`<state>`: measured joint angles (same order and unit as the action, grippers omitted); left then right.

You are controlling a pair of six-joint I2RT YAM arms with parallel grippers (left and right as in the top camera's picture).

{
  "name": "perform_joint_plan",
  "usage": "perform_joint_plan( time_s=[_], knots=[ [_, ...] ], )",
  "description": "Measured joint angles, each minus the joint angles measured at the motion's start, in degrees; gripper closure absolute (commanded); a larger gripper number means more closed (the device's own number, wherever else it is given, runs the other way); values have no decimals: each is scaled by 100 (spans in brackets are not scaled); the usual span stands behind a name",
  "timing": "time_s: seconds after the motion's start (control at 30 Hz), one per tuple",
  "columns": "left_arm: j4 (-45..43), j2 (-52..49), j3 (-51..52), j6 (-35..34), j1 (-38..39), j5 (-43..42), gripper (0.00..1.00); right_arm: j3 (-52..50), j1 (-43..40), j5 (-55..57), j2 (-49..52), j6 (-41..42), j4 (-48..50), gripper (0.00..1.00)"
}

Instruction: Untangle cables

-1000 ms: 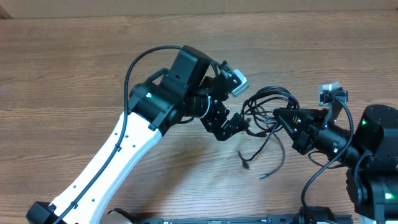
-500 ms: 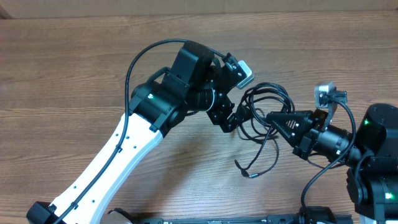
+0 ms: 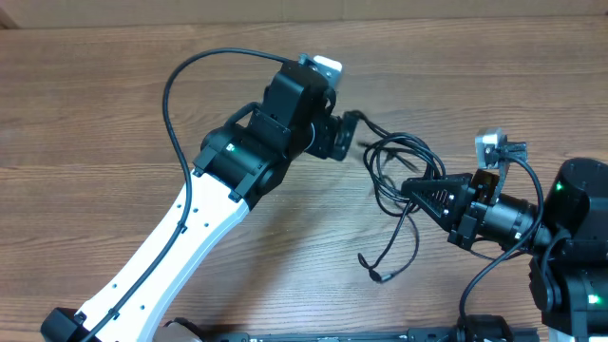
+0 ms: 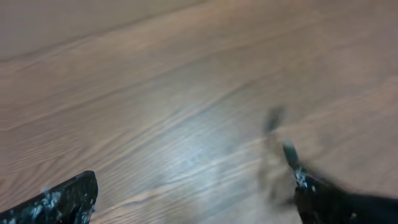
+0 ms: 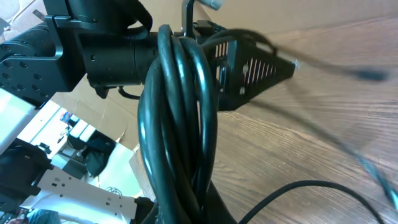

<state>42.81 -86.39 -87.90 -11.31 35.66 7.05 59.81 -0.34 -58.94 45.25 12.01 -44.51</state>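
Overhead: left fingers (image 3: 351, 122) have pulled off cables (image 3: 408, 141)

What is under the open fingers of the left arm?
Only the bare wooden table shows below the left fingers. A blurred dark streak beside one finger cannot be identified.

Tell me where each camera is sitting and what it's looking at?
Overhead: fixed above the table, looking straight down; shows both arms, the left gripper open and the right gripper pinching the cables.
Left wrist: on the left arm, looking down at blurry table; its two fingers show in the bottom corners.
Right wrist: on the right arm, looking along its gripper; cables loop close across the lens.
Shared: overhead and right wrist both show the cables.
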Motion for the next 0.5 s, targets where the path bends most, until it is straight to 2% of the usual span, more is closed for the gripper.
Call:
perform_joint_plan(
  time_s=[0.23, 0.5],
  knots=[
    [131, 0, 0, -87, 0, 568, 1, 0, 0, 35, 0, 2, -125, 96],
    [503, 0, 0, -188, -2, 778, 1, 0, 0, 809, 0, 4, -588, 96]
  ],
)
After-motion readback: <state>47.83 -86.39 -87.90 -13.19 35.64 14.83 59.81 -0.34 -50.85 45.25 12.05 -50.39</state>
